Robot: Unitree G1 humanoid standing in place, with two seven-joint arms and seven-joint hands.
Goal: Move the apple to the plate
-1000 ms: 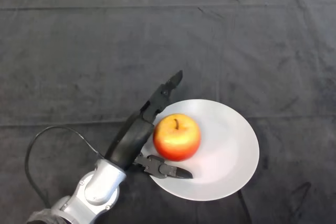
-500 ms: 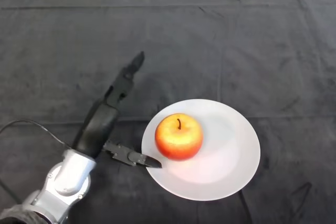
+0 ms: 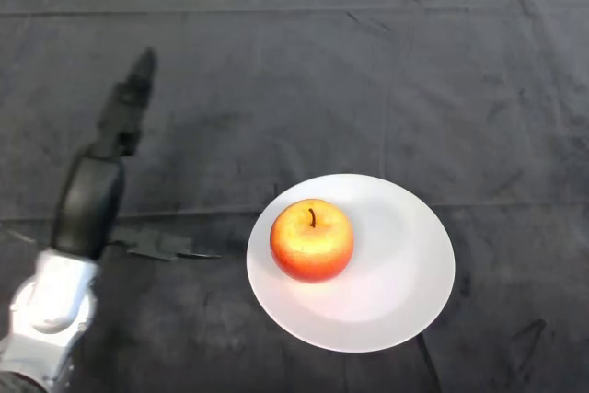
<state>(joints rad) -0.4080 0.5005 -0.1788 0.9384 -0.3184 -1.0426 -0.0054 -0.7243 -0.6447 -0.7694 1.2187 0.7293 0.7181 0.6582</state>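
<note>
Head view: the red-yellow apple (image 3: 312, 240) sits stem-up on the white plate (image 3: 405, 269), left of its centre. The left hand (image 3: 90, 200) is well to the left, fingers straight and spread from the thumb, holding nothing.

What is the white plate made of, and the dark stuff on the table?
The plate looks like smooth, glazed ceramic or hard plastic: plain white with a soft sheen; I cannot tell which. The table cover looks like dark grey cloth, matte and slightly fuzzy, with creases and brushed patches.
</note>
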